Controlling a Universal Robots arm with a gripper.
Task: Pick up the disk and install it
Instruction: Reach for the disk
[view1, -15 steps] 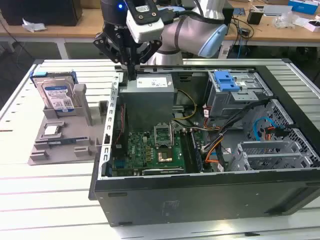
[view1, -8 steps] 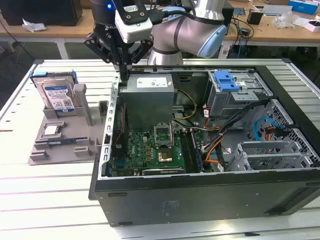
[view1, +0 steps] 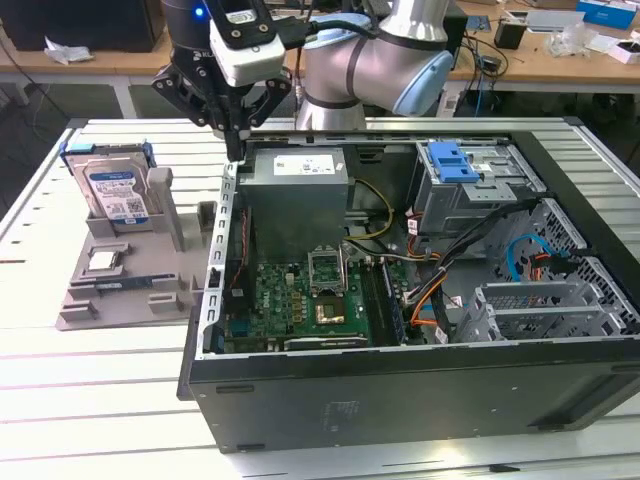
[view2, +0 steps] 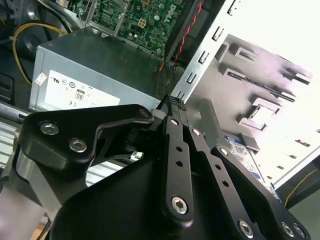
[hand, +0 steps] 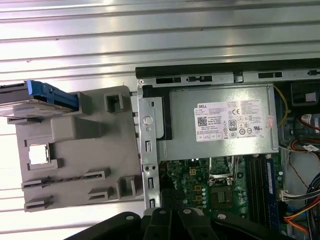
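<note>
The disk (view1: 115, 190), a silver drive with a white-and-blue label in a blue bracket, stands on edge in the grey holder (view1: 135, 300) on the exterior view's left, outside the computer case (view1: 400, 400). My gripper (view1: 236, 148) hangs shut and holds nothing, its fingertips over the case's left wall next to the grey power supply (view1: 295, 195), to the right of the disk and apart from it. In the second wrist view the black fingers (view2: 172, 150) meet at their tips, and a corner of the disk (view2: 246, 159) shows behind them. In the first wrist view the disk (hand: 30, 102) lies at the holder's (hand: 95, 145) far end.
The holder also carries a small square chip (view1: 105, 262) and a narrow memory stick (view1: 125, 285). Inside the open case are the motherboard (view1: 300, 300), loose cables (view1: 440, 290) and a drive cage with a blue caddy (view1: 455, 160). Everything rests on a slatted metal table (view1: 100, 400).
</note>
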